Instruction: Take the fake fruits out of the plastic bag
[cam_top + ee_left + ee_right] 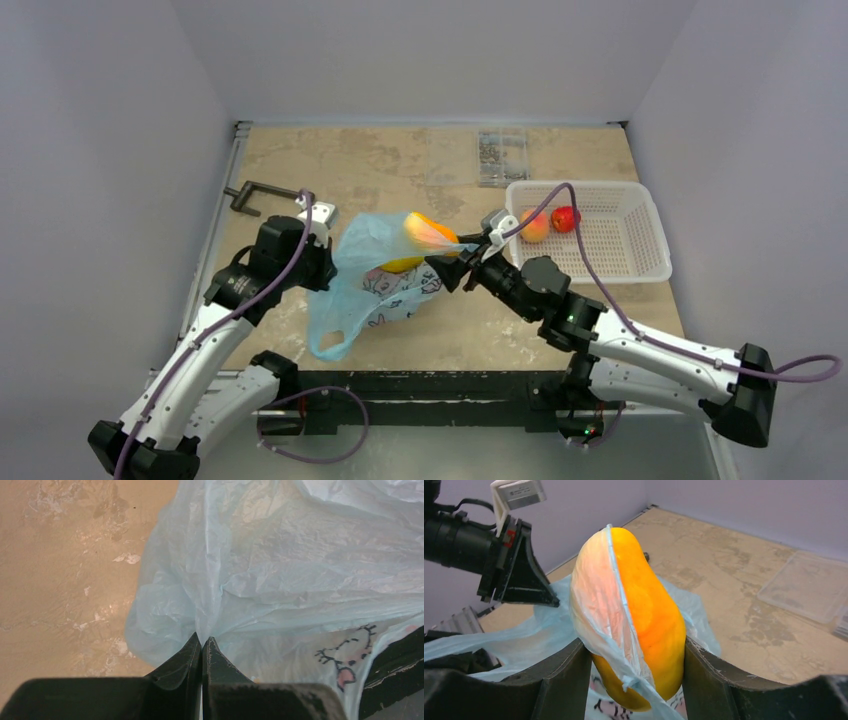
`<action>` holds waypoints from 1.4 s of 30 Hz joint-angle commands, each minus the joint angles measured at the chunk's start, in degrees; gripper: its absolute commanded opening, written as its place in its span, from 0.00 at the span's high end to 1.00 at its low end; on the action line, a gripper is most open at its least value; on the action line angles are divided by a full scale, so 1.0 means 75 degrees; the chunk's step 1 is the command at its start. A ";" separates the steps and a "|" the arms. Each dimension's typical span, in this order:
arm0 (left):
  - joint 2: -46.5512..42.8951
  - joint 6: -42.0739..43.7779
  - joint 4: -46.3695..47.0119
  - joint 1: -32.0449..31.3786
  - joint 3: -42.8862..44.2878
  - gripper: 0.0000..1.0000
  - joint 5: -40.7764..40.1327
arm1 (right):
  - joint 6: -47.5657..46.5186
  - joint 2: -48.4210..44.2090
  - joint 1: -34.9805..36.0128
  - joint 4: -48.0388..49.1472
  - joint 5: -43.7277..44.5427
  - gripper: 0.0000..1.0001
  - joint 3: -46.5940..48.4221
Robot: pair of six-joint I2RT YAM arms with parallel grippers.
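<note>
- Elongated yellow-orange plastic fruit is clamped in the right tool above the tan counter, with the light-blue plastic bag draped over one side.
- The left tool, closed together, pinches the bag's film.
- Peach-orange round fruit and red round fruit lie in the white mesh basket.

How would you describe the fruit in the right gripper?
Find the crinkly light-blue plastic bag mid-table. At its far side, the right gripper clamps an elongated yellow-orange plastic fruit. Unlike the round fruits in the white mesh basket, it is long and film-draped.
</note>
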 commanded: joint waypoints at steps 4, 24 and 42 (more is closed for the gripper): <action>-0.0110 -0.0050 0.0038 -0.0024 0.0096 1.00 -0.0084 | -0.0070 0.0362 -0.0453 -0.0072 -0.0387 1.00 0.0651; -0.0936 -0.0055 0.1283 -0.0012 0.0858 1.00 -0.1428 | 0.0386 0.5023 -0.0596 -0.1760 -0.5896 1.00 0.3099; -0.1654 0.0235 0.1086 -0.0047 0.0032 1.00 -0.1750 | -0.0565 0.4310 -0.0865 -0.1940 -0.8817 1.00 0.2573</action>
